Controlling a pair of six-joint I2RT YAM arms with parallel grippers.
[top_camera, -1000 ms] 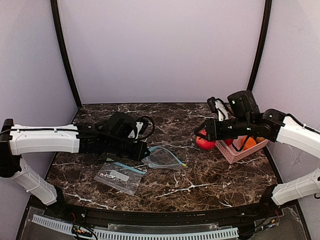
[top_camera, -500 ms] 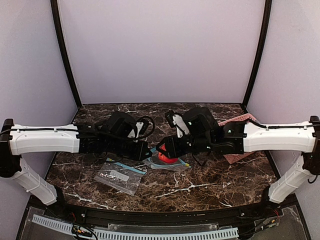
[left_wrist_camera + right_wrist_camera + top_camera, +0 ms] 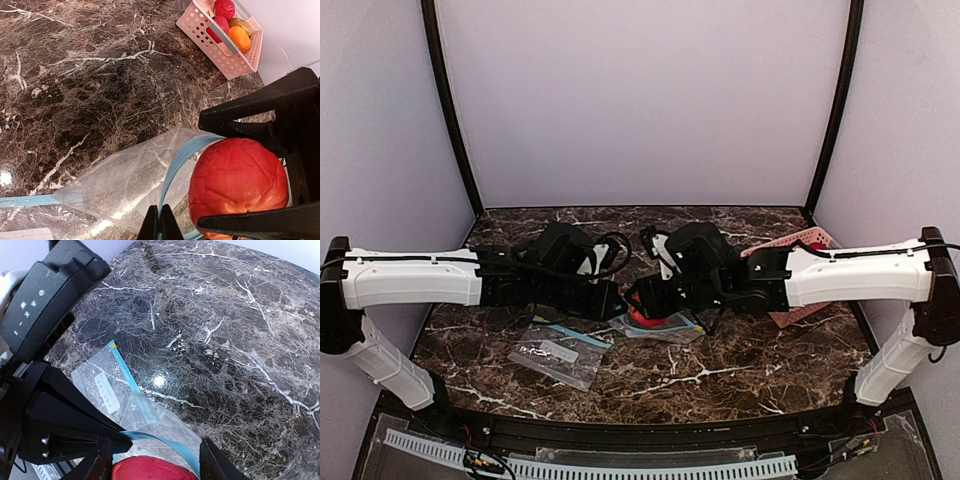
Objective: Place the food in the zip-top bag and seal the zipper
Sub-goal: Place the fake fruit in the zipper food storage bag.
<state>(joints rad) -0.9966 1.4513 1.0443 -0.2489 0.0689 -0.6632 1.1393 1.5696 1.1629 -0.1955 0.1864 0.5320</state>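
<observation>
Marble counter (image 3: 740, 360) carries the zip-top bag (image 3: 125, 185), just under both end effectors. Right end effector (image 3: 157, 465) clamps a red fruit (image 3: 235, 175) at the bag mouth; left end effector (image 3: 160, 220) pinches the zipper (image 3: 182, 155) lip. Risk: the fruit snags that lip and yanks the bag free. Both arms are stretched low, tips nearly touching.

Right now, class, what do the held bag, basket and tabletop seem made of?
Bag: thin clear plastic film, glossy, see-through and creased. Basket: pink moulded plastic, matt, with a perforated wall. Tabletop: polished dark marble or a look-alike, with white veins and lamp glare.
</observation>
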